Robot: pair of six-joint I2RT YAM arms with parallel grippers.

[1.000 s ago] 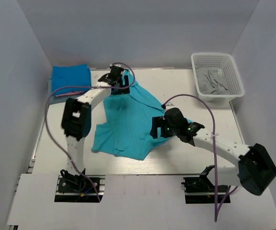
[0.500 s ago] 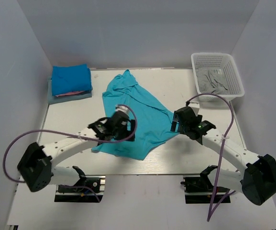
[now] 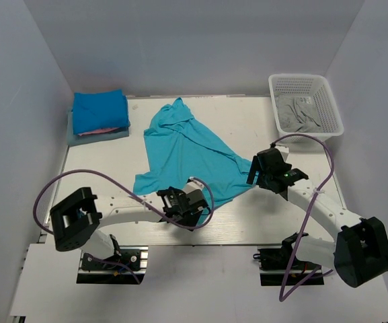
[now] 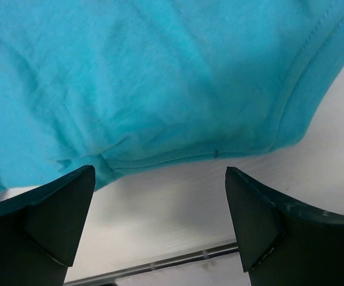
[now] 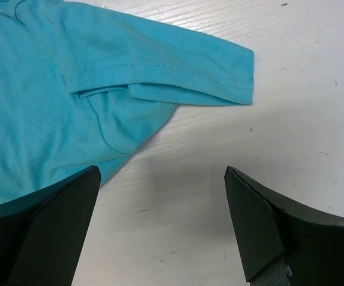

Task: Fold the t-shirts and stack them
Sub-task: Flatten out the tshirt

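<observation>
Top external view: a turquoise t-shirt [image 3: 187, 151] lies spread on the white counter [image 3: 247, 121], its neck toward the far edge and its body fanning out toward the arms. Half a second ago the left arm reached over the shirt's near left part. Now the left pincer [image 3: 188, 204] has pulled back to the near hem, which uncovers the left sleeve [image 3: 143, 182]. The right pincer [image 3: 255, 171] has shifted slightly to the right and sits just beside the shirt's right sleeve.

At the far left corner rests a folded stack [image 3: 99, 113], deep blue on top with pink and pale grey-blue beneath, unchanged. At the far right stands a white lattice basket [image 3: 306, 79] holding crumpled grey cloth [image 3: 298, 116].

Left wrist view: the left pincer [image 4: 160, 220] has its fingers spread wide, gripping nothing, with the shirt's hem [image 4: 160, 77] lying just beyond them on the counter.

Right wrist view: the right pincer [image 5: 160, 226] is likewise spread and empty, with the flat sleeve end [image 5: 172, 68] ahead of it.
</observation>
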